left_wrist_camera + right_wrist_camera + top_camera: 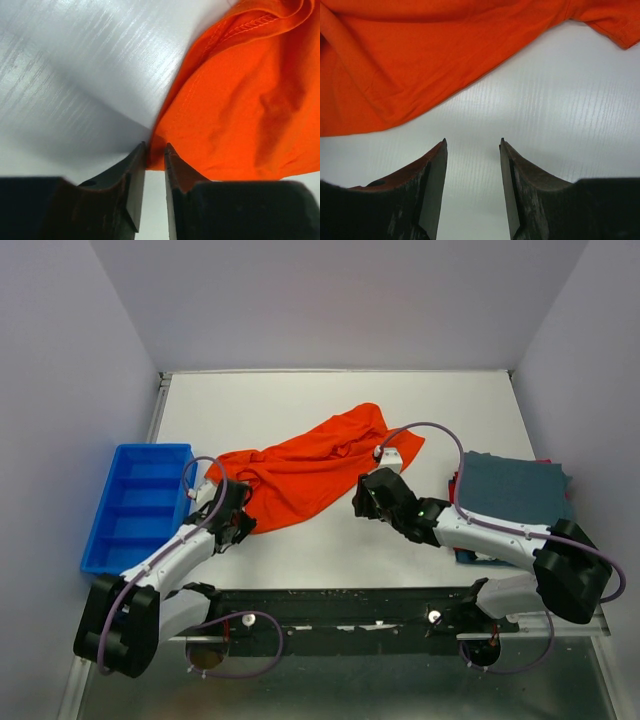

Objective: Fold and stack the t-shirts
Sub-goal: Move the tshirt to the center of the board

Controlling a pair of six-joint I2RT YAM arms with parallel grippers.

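Orange-red tee [310,465]: crumpled, mid table [330,400].
L gripper [155,146]: jaws narrow, tee hem at tips; grip can't tell.
R gripper [472,142]: jaws wide, nothing held, just beside tee.
Teal tee [515,490]: folded, far R.

Bright orange-red t-shirt [318,468], plain; dark teal folded shirt [515,490], perhaps red beneath; blue bin [140,502], white table [330,400]

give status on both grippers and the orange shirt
Left gripper narrow at edge of orange shirt, grip unclear. Right gripper open over table. Shirt crumpled, unfolded. Nothing in the way.
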